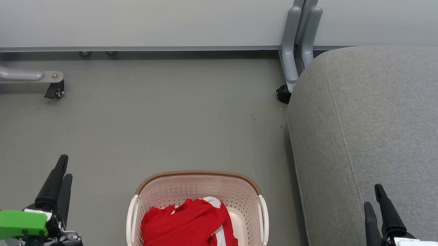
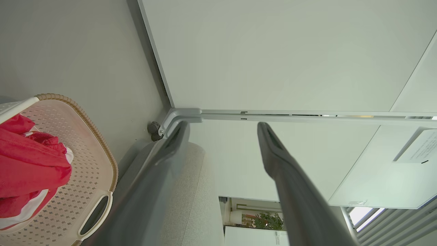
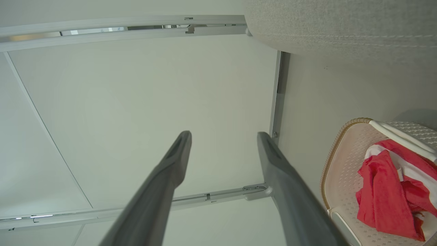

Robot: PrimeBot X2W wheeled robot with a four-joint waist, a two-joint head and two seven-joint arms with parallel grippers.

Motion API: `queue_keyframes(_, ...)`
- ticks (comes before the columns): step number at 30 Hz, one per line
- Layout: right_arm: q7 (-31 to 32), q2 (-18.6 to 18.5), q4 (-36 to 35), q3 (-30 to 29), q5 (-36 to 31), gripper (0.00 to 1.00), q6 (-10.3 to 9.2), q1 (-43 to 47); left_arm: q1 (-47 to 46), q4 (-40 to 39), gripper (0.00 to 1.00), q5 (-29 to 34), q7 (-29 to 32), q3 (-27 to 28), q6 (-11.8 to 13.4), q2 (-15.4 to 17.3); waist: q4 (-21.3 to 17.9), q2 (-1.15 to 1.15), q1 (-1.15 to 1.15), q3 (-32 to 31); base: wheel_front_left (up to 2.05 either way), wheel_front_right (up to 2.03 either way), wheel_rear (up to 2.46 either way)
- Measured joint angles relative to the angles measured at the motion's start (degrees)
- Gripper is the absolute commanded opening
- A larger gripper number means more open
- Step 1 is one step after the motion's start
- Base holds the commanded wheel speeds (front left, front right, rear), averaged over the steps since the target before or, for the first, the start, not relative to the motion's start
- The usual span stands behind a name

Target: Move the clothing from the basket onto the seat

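Since the clothing [image 1: 187, 230] is limp red fabric with white stripes, it should weigh little, give under any touch and hang down in a long trail once lifted. It is nothing fragile, but it is loose enough to slide out of a shallow pinch. It lies crumpled in the basket [image 1: 201, 187], heaped towards the near wall and the left-hand handle, with the far part of the perforated bottom bare. The basket stands on the floor [image 1: 138, 120], just beside the rounded edge of the seat [image 1: 395, 122], which has nothing on it yet.

The best hold looks to be the raised red fold at the top of the heap — a thick bunch taken deep between the fingers, not a thin hem. I cannot tell how many garments are tangled there, so one pull may bring up several, or drag a sleeve over the woven rim.

The left pincer [image 1: 65, 166] stands wide and bare above the floor left of the basket. The right pincer [image 1: 372, 195] stands wide too, over the seat's near edge — neither touches the fabric.
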Motion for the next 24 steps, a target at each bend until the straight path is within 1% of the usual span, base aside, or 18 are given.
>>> queue_keyframes(3, -0.86, -0.04, -0.35, 0.58, -1.44, 1.0, 0.0, 0.2, -0.02, -0.27, 1.0, 1.69, -0.97, -1.3, 0.0, 0.08, 0.0, 0.0, 0.0, 0.02, 0.0, 0.0, 0.0)
queue_keyframes(6, -1.7, -0.08, -0.44, 0.4, -4.53, 1.0, 0.0, 0.3, -0.03, -0.73, 1.0, 4.44, -1.87, -1.79, 0.0, 0.09, 0.0, 0.0, 0.0, 0.04, 0.0, 0.0, 0.0)
queue_keyframes(10, -2.74, -0.07, -0.91, 0.13, -10.4, 1.0, 0.0, 0.35, -0.09, -1.35, 1.0, 10.62, -2.9, -3.14, 0.0, 0.1, 0.01, 0.0, 0.0, 0.1, 0.0, 0.0, 0.0)
queue_keyframes(17, -4.45, -0.07, -2.45, 0.66, -21.82, 1.0, 0.0, 0.52, -0.08, -3.31, 1.0, 20.01, -4.57, -3.52, 0.01, 0.08, -0.07, 0.0, 0.0, 0.22, 0.0, 0.0, 0.0)
queue_keyframes(24, -5.97, -0.12, -5.1, 2.22, -31.1, 1.0, 0.0, 0.79, -0.03, -5.11, 1.0, 26.14, -6.11, -4.64, 1.43, 0.08, -0.04, 0.0, 0.0, 0.32, 0.0, 0.0, 0.0)
